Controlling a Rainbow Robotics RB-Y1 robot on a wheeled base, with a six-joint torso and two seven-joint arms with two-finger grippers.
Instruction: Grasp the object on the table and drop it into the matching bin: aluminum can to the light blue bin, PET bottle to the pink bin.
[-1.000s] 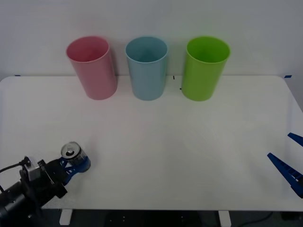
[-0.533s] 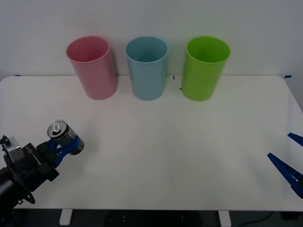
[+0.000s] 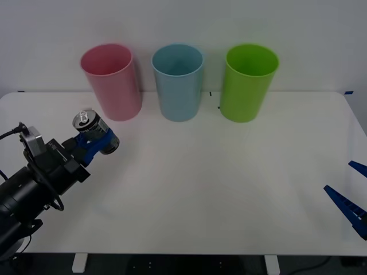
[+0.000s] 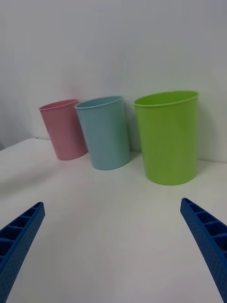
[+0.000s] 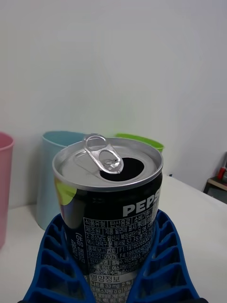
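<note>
We record the left gripper clamped on the aluminum can, which is clear of the table and tilted, at the table's left side, in front of and just below the pink bin. The left wrist view confirms both blue fingers wrapped around the can's dark printed body, its pull-tab top open and facing up. The light blue bin stands in the back row between the pink bin and a lime green bin, to the right of where the can is held. We judge the grasp done and the carry in hand; the drop is not yet made. The next move calls for taking the can rightward past the pink bin and high enough to clear the light blue rim before release. The right gripper waits at the table's right edge, fingers spread wide.
</note>
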